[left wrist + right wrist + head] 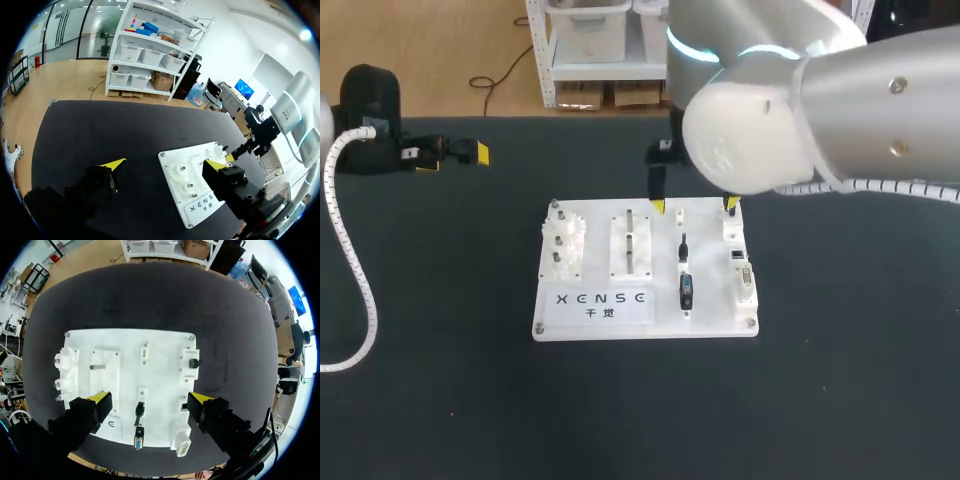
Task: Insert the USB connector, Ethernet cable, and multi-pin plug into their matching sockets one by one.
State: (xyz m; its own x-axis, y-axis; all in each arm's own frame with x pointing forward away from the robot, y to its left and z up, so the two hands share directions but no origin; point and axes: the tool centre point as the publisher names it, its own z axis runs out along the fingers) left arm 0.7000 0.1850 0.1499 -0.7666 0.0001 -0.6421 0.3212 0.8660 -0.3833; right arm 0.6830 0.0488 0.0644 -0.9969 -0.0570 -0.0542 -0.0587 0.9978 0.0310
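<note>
The USB connector (140,410), slim and black, lies in the middle column of a white board (715,325) at the centre of the black counter (440,400). Just beside it, at the board's edge, lies the blue-faced multi-pin plug (138,442). I cannot tell which piece is the Ethernet cable. The white sockets (190,364) form the next column over, a little apart from the two plugs. One shows a dark opening, and I cannot tell what is in it.

On the board's other side are white gears (561,240) and a slotted block (630,245) with metal pins. In the head view the bulky right arm (820,110) hangs over the counter behind the board and hides part of its far corner.

The right pincer (695,206) hovers over the far edge of the board, its fingers spread wide and gripping nothing. In its wrist view the plug column lies between the two yellow tips, below them. The left pincer (453,158) sits over the counter's far left corner, well apart from the board. It too is wide open and holds nothing.
</note>
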